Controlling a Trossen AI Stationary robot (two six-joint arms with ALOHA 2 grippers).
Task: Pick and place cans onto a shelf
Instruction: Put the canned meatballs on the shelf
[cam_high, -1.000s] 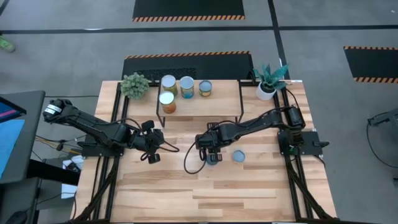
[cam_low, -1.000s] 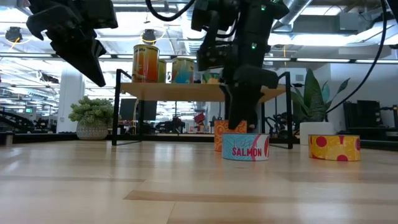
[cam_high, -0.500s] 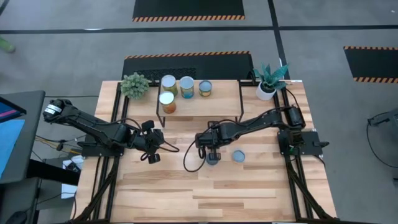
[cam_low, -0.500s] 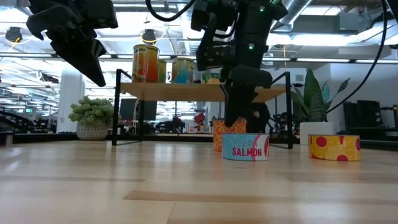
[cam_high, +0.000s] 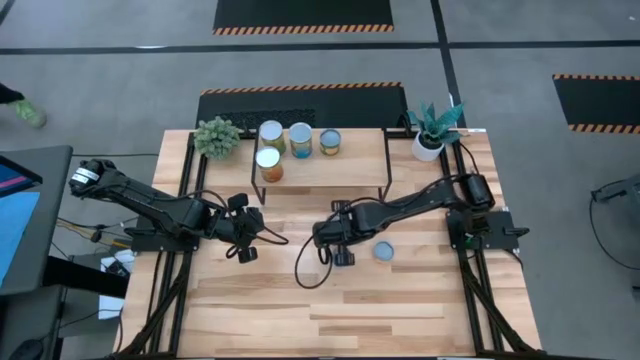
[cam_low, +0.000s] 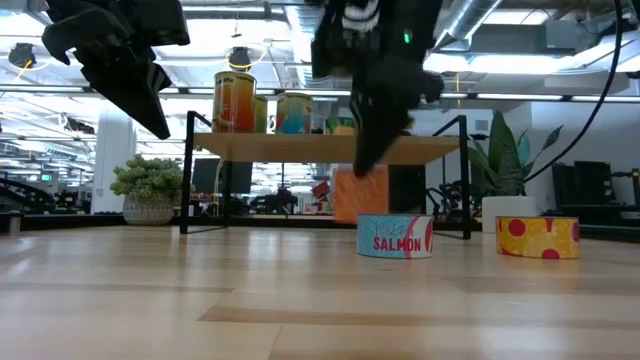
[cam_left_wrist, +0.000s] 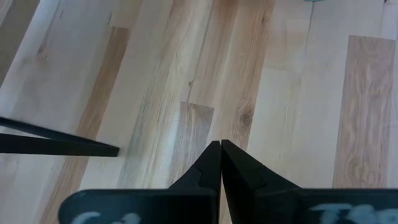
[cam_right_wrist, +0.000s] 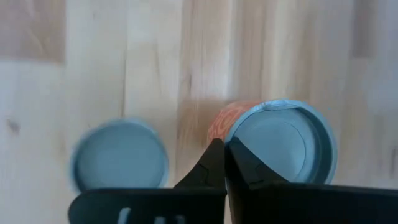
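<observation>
High view: four cans (cam_high: 300, 135) stand on the shelf (cam_high: 350, 165), at its left half. The right pincer (cam_high: 340, 252) is over the tabletop (cam_high: 300, 310) in front of the shelf, covering its target, with a blue-topped salmon can (cam_high: 383, 251) just beside it. The left pincer (cam_high: 243, 250) waits well apart to the left. Low view: the right pincer (cam_low: 365, 165) points down onto an orange can (cam_low: 360, 195), which appears clear of the tabletop, under the shelf board (cam_low: 300, 148). The only legible writing is "SALMON" on the blue label of the salmon can (cam_low: 395, 235). A yellow can (cam_low: 538, 237) with red spots sits to one side, and the labels on the shelf cans cannot be read. Left wrist view: the left pincer (cam_left_wrist: 219, 152) is clenched on nothing above bare tabletop (cam_left_wrist: 298, 93). Right wrist view: the right pincer (cam_right_wrist: 219, 149) is clenched, its tips against the rim of the orange can (cam_right_wrist: 280, 140). We cannot tell whether the rim is pinched between them. The salmon can (cam_right_wrist: 120, 155) lies near on the other side. We judge the step in hand to be the pick of the orange can. The next move calls for confirming the hold, lifting above the shelf board and setting down on its free right half.
</observation>
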